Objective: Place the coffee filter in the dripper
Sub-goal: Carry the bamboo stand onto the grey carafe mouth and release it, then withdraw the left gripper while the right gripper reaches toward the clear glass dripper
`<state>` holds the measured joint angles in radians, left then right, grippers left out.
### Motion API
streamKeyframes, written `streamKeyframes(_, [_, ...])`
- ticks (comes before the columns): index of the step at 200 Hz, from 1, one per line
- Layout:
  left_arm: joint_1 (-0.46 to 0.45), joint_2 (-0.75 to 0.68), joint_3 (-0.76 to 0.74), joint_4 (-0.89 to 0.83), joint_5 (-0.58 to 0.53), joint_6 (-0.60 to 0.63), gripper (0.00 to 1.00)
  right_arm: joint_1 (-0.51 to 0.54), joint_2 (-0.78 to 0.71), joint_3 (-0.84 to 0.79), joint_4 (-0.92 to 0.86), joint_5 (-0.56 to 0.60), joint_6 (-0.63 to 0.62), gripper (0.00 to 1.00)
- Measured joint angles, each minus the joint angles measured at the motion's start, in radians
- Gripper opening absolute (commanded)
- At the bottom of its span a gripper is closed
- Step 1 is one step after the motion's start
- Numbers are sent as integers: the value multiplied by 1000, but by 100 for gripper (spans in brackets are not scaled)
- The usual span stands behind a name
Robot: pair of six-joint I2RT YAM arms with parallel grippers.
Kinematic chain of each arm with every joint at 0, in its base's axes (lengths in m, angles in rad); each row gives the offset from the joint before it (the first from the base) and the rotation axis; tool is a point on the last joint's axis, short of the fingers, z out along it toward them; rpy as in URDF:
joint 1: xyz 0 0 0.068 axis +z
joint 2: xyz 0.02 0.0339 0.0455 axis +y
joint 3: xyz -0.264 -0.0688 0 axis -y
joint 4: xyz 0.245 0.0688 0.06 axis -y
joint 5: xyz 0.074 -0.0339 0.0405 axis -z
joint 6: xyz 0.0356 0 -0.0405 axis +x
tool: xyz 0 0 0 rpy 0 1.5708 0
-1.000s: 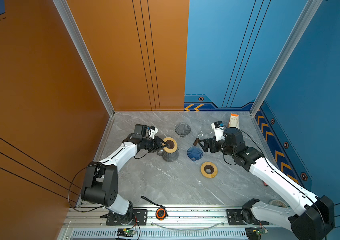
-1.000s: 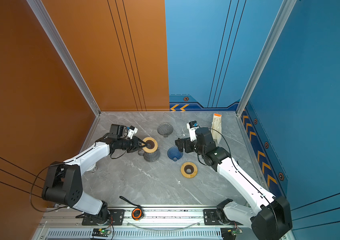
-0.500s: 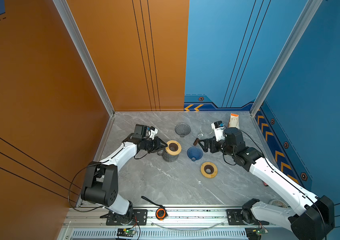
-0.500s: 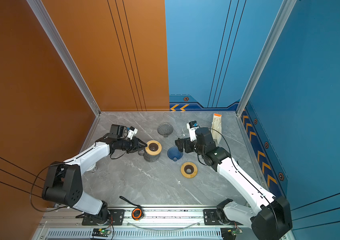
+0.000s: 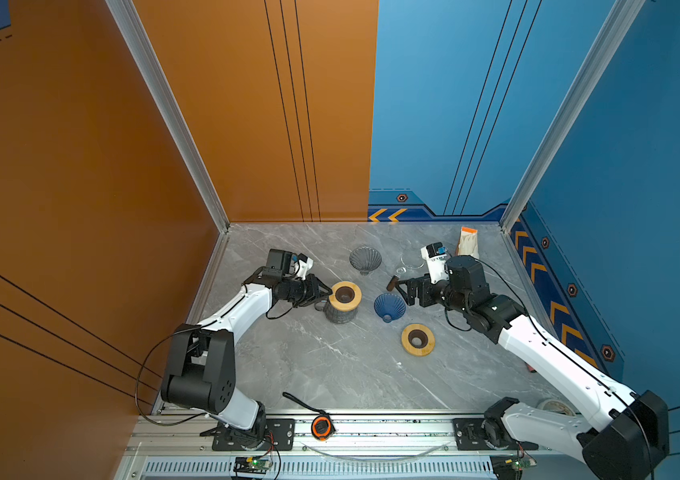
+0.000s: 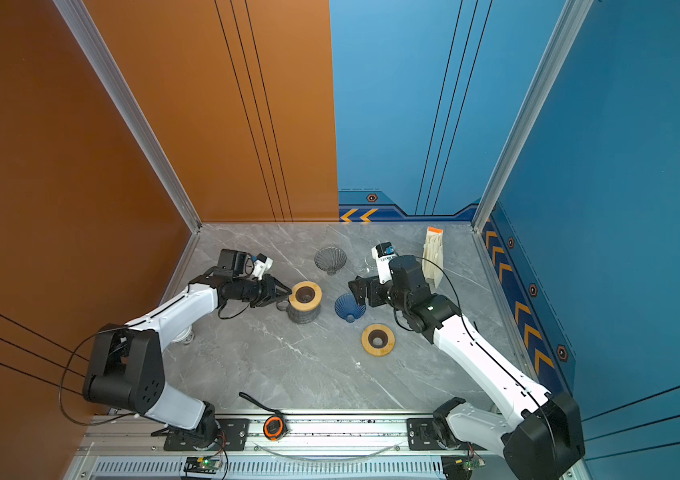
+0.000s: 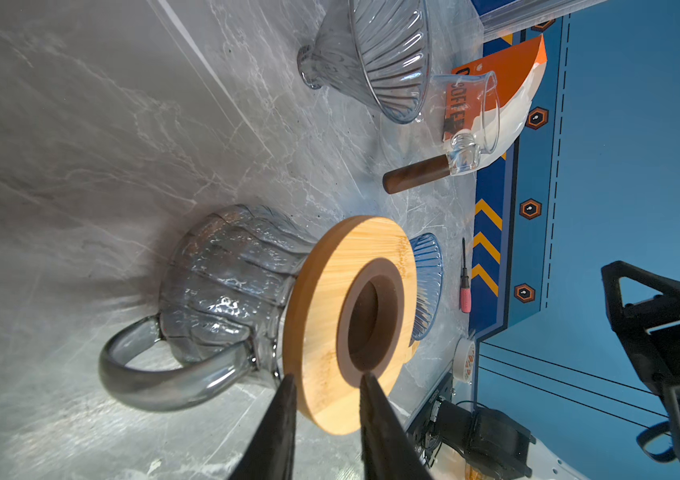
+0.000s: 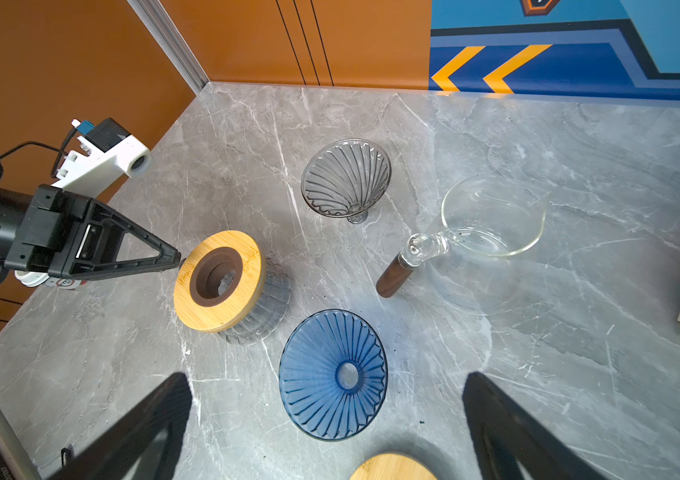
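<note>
Left wrist view: left jaws are slightly open at the wooden ring's edge; right jaws gape wide, empty.

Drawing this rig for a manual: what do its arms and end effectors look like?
Left arm and right arm: white link shells, black joints and bases. The left end effector and right end effector are black, each with two triangular open-frame fingers tapering to points. A white camera mount sits at each wrist; thin black cables loop alongside.
</note>
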<state>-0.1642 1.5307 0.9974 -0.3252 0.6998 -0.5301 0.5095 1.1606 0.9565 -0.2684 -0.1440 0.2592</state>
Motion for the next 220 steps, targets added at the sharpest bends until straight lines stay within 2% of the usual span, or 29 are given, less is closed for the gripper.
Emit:
streamKeyframes(31, [14,-33,1,-10,-12,11,33,18,44,30,-13,8,-2,99])
streamKeyframes(56, [23,-53,6,-33,-21,25,36,46,104,94,-53,27,-13,93])
streamKeyframes(74, [26,-63,7,-55,-32,38,42,71,153,148,-92,47,-16,87])
streamKeyframes(111, [40,-105,7,-114,-75,70,57,119,292,270,-195,95,-15,62])
streamKeyframes(129, [49,-133,7,-136,-92,80,60,133,359,319,-235,103,-6,50])
streamKeyframes(150, [60,-164,7,-159,-103,98,68,145,430,377,-286,108,6,35])
streamKeyframes(176, [75,-193,7,-190,-116,120,75,158,523,465,-343,119,24,20])
streamKeyframes(195, [86,-210,6,-208,-124,129,78,172,587,525,-376,121,29,14])
streamKeyframes(220, [107,-237,-7,-219,-128,140,80,193,660,588,-411,125,31,12])
